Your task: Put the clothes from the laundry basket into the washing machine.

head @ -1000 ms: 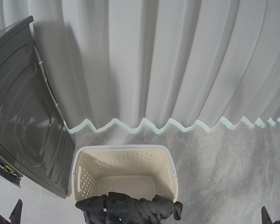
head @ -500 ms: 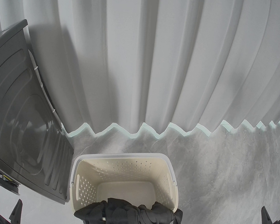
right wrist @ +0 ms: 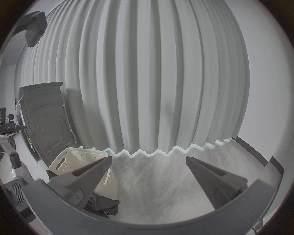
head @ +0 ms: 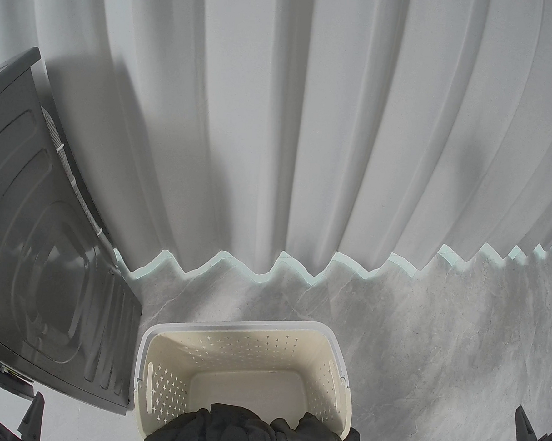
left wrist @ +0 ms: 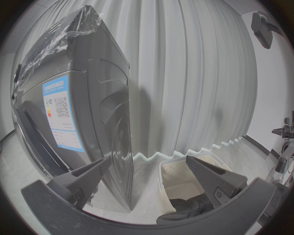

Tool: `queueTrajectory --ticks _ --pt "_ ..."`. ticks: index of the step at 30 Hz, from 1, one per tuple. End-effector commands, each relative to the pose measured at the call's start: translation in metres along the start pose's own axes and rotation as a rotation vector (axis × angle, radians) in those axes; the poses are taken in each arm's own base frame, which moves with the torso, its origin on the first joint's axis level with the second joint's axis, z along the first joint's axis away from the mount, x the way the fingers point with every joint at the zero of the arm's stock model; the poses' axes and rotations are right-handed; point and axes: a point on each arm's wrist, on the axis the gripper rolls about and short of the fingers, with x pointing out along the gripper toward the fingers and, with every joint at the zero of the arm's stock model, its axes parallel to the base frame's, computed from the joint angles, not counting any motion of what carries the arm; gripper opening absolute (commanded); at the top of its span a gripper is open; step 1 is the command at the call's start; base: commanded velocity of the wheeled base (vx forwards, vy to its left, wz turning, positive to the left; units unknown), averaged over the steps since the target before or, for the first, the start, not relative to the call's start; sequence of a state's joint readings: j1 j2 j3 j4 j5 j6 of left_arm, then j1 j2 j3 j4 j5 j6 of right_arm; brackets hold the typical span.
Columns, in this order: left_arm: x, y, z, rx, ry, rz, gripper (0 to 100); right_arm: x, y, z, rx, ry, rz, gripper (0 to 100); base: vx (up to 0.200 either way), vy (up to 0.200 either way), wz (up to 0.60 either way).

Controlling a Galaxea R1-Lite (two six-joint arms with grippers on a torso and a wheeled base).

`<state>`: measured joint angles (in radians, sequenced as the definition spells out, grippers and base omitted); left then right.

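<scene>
On the grey marbled floor (head: 468, 344), in front of a long white curtain (head: 294, 138), stands a cream laundry basket (head: 243, 326) with small holes in its walls. It sits just beside the side panel of the dark grey washing machine (head: 41, 258), which is on the robot's left. A narrow strip of floor shows between the two.

The clothes (head: 242, 431) — a dark, bunched bundle — lie draped over the basket's near rim, partly inside and partly hanging down the outer wall. From the right wrist view the hanging end comes down to the floor, or close to it. The basket's bottom behind the bundle is bare cream plastic.

The left pincer (left wrist: 147, 159) hangs low at the robot's left, near the front corner of the washing machine. It is spread wide, with nothing between its tips. The right pincer (right wrist: 148, 159) is low at the robot's right, over the floor and well apart from the basket — likewise released and holding nothing.

The machine's front carries a blue-edged label (left wrist: 61, 113), and crumpled clear plastic film (left wrist: 58, 33) lies over its top. Whether its door is ajar cannot be told from these views.
</scene>
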<state>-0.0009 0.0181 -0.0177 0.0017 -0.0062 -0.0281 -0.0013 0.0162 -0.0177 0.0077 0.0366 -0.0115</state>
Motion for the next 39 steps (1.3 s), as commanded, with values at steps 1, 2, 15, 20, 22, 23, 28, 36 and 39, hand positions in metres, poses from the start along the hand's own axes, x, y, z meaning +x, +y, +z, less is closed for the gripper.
queueTrajectory --ticks 1,2,15,20,22,23,28,36,39 --pt "-0.0002 0.0002 -0.0049 -0.001 -0.002 -0.001 100 0.0000 0.0001 -0.0047 -0.001 -0.002 0.000 100 0.200 0.000 0.00" --pt "-0.0002 0.0002 -0.0049 -0.001 -0.002 -0.001 100 0.0000 0.0001 -0.0048 -0.001 0.000 0.000 100 0.200 0.000 0.00" --pt "-0.0002 0.0001 -0.0049 -0.001 -0.002 0.001 100 0.0000 0.0001 -0.0048 -0.001 0.000 0.000 100 0.062 0.000 0.00" --pt "-0.0001 0.0001 -0.0048 -0.001 -0.001 0.001 100 0.0000 0.0001 -0.0048 -0.001 0.000 0.000 100 0.080 0.000 0.00" --pt "-0.0002 0.0002 -0.0049 -0.001 -0.002 -0.001 100 0.0000 0.0001 -0.0048 -0.001 0.000 0.000 100 0.000 0.000 0.00" --pt "-0.0002 0.0002 -0.0049 -0.001 -0.002 -0.001 100 0.0000 0.0001 -0.0048 -0.001 0.000 0.000 100 0.000 0.000 0.00" --pt "-0.0002 0.0001 -0.0049 -0.001 -0.002 0.001 100 0.0000 0.0001 -0.0047 -0.001 -0.002 0.001 100 0.000 0.000 0.00" --pt "-0.0002 0.0001 -0.0049 -0.001 -0.002 0.001 100 0.0000 0.0001 -0.0048 -0.001 0.000 0.000 100 0.000 0.000 0.00" --pt "-0.0002 0.0001 -0.0049 -0.001 -0.002 0.001 100 0.0000 0.0001 -0.0047 -0.001 -0.002 0.000 100 0.000 0.000 0.00"
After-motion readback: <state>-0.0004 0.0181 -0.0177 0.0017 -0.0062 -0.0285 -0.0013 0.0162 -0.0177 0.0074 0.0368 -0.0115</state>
